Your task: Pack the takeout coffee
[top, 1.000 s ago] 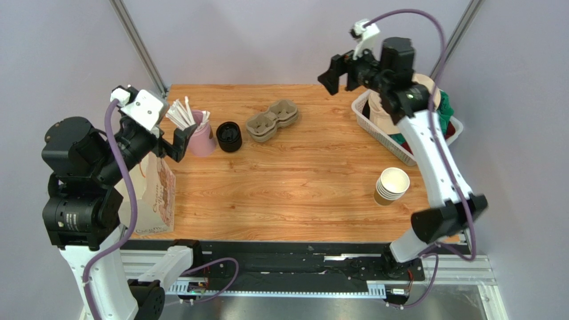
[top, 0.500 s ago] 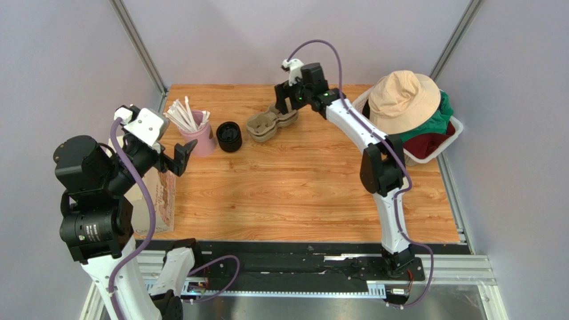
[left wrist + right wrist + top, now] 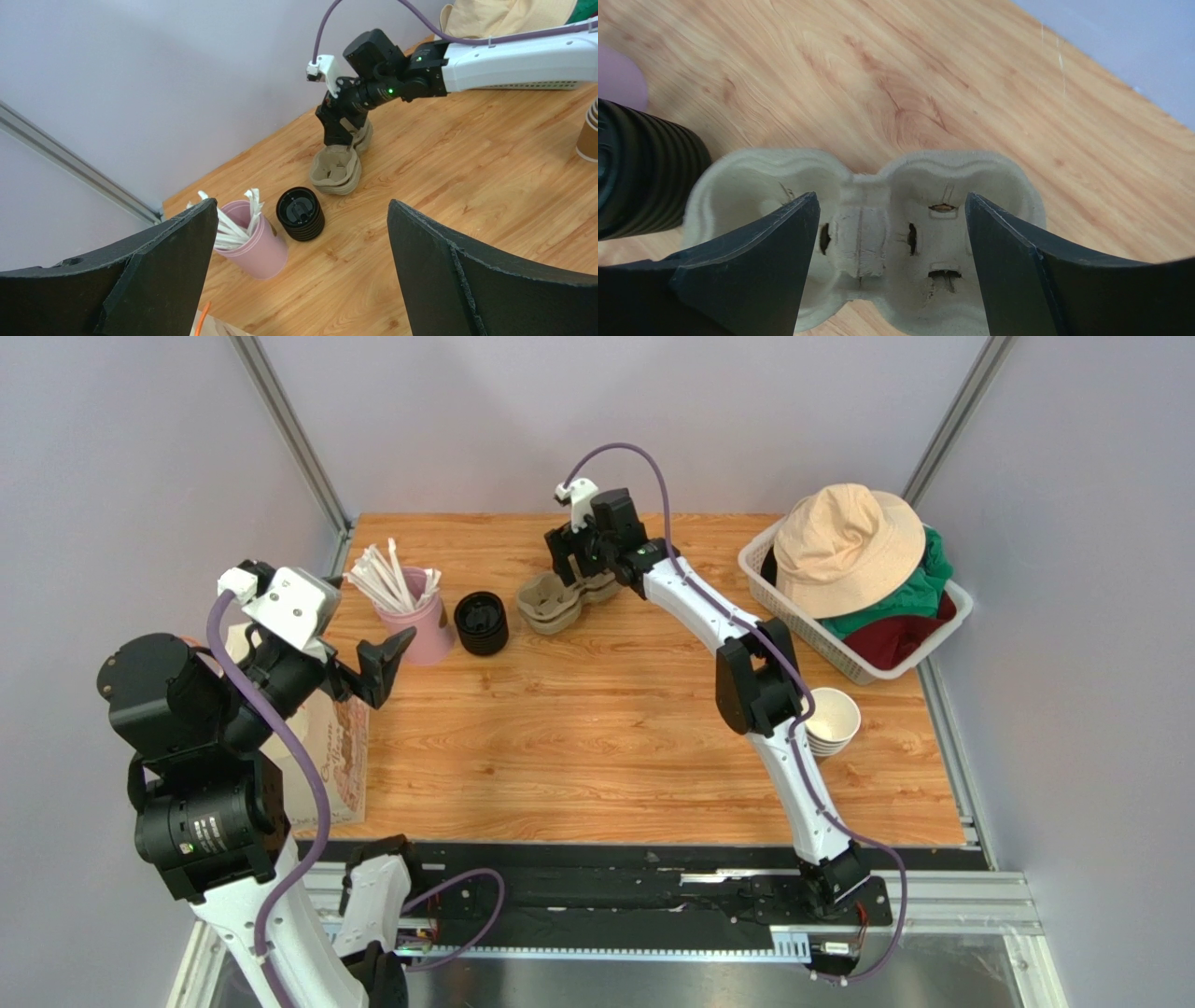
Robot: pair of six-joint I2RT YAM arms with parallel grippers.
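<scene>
The wooden worktop (image 3: 589, 742) carries all the things. The right arm reaches far across it to the back. The right fingers (image 3: 763, 273) are spread apart and stand on either side of the middle ridge of a pulp cup carrier (image 3: 871, 224). Whether they touch the carrier, I cannot tell. The left arm is raised at the left edge. The left fingers (image 3: 151, 273) are also spread wide, in the air, with nothing between them, and the left wrist camera faces the back of the worktop.

At the back right corner stands a white basket (image 3: 802, 627) with a beige hat (image 3: 849, 532) on top of green and red cloth. A paper bag (image 3: 337, 745) stands at the left edge, partly hidden behind the left arm. Just left of the carrier is a pile of black lids (image 3: 481, 623), and beside that a pink cup (image 3: 425, 633) holding white stirrers (image 3: 379, 574). A stack of lidless brown cups (image 3: 831, 723) stands near the right edge, just beside the right arm's elbow.

The takeout coffee, a cup with its lid on, cannot be made out in any view.
</scene>
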